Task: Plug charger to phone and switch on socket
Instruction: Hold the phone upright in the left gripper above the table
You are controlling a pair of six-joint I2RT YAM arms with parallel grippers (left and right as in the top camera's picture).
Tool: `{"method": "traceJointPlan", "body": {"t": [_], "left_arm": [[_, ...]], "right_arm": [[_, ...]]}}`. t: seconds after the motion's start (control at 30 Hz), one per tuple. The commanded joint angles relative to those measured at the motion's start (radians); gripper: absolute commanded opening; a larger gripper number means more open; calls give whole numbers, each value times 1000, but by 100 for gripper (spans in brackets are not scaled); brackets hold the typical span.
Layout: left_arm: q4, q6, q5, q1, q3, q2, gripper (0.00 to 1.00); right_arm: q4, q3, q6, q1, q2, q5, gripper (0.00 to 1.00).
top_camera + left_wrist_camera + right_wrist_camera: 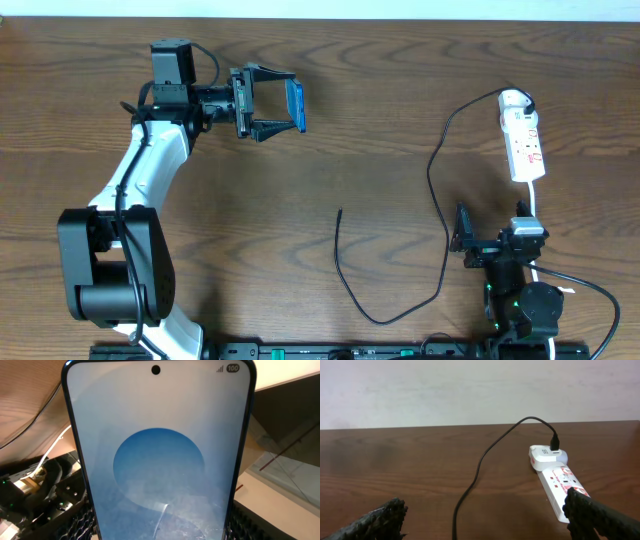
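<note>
My left gripper [280,100] is shut on the phone [296,105], holding it on edge above the table at the back left. In the left wrist view the phone's blue-and-white screen [160,460] fills the frame between my fingers. The black charger cable [437,200] runs from an adapter in the far end of the white socket strip [523,140], curves down the table and ends in a free plug tip [340,211]. My right gripper [462,240] is open and empty, near the front right, just short of the socket strip [557,480] and beside the cable [480,467].
The socket's white cord [540,215] runs toward the right arm's base. The table's far edge meets a pale wall [470,390]. The left arm's white link [140,170] spans the left side of the table.
</note>
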Motion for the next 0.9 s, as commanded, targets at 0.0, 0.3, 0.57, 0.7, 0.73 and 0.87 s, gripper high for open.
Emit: {"method": "traceJointPlan", "body": {"t": [0.0, 0.3, 0.57, 0.7, 0.73, 0.87], "left_arm": [[8, -9, 38, 3, 5, -29, 7], [8, -9, 38, 3, 5, -29, 7], [8, -30, 39, 3, 5, -29, 8], [8, -35, 39, 3, 5, -29, 8], [8, -35, 38, 3, 5, -29, 8], [8, -35, 38, 3, 5, -29, 8]], "right_arm": [[-1, -4, 10, 6, -3, 4, 99], [-1, -4, 10, 6, -3, 4, 99], [-1, -4, 10, 6, -3, 4, 99], [-2, -4, 10, 6, -3, 4, 99], [-2, -4, 10, 6, -3, 4, 99], [-2, -4, 10, 6, -3, 4, 99]]}}
